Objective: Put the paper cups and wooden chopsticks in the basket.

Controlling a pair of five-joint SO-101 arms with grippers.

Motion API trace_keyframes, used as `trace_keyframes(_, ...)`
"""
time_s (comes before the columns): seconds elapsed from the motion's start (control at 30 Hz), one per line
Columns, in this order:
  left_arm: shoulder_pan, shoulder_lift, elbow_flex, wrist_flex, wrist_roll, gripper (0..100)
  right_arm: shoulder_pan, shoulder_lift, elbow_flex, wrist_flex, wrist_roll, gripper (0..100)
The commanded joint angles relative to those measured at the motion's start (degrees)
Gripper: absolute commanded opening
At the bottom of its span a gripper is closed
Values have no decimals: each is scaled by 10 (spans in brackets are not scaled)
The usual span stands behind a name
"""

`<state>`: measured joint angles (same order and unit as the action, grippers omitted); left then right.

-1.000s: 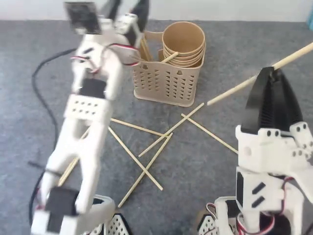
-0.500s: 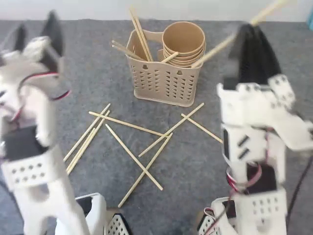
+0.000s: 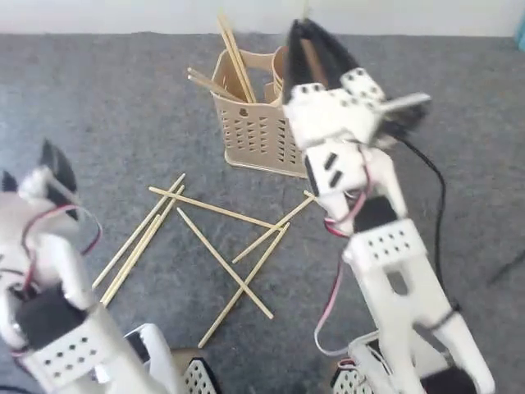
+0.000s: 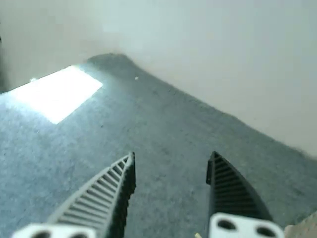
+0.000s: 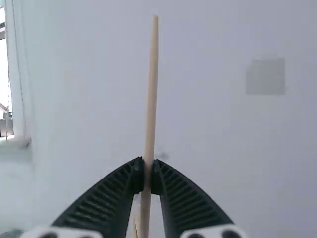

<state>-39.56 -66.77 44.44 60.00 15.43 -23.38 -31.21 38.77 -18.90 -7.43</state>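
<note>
Right gripper (image 5: 147, 166) fingers are noted pressed together on a single wooden chopstick (image 5: 151, 89), which is held upright and runs past the fingertips toward a pale wall (image 5: 247, 148). From above, this gripper (image 3: 316, 45) is placed over the basket (image 3: 262, 131), and the upright hold is judged to be chosen so that the stick can be let down end-first among the chopsticks already standing in the basket (image 3: 234, 57). Left gripper (image 4: 171, 158) fingers are seen well apart with nothing between them. It moves well above the near left of the grey mat (image 3: 123, 98), pointed at bare mat and wall, and is judged to be kept clear of the basket. Loose chopsticks (image 3: 221, 263) are left scattered and crossed on the mat between the two arms, well apart from either gripper. The lower end of the held stick is cut off below the fingers, so it cannot be told whether its tip is inside the basket. The paper cups (image 3: 279, 67) are mostly covered by the right arm and cannot be counted. One loose stick is partly lost under that arm.
</note>
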Motion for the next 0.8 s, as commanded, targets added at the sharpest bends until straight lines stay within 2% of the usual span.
trace_keyframes(0.0,-15,-45,94,2,5,224,-24,53,-77,-38,28,8)
trace_keyframes(0.13,-15,-48,205,-51,7,224,-41,109,-127,-84,33,8)
trace_keyframes(0.27,-16,-52,285,-84,4,224,-51,176,-185,-88,77,8)
trace_keyframes(0.43,-40,-52,308,-91,3,224,-48,275,-258,-85,88,13)
trace_keyframes(0.5,-40,-52,322,-91,-10,224,-47,303,-273,-85,89,49)
trace_keyframes(0.6,-40,-49,333,-91,-33,224,-50,319,-273,-84,89,101)
trace_keyframes(0.77,-8,-47,345,-89,-50,224,-51,313,-276,-50,89,102)
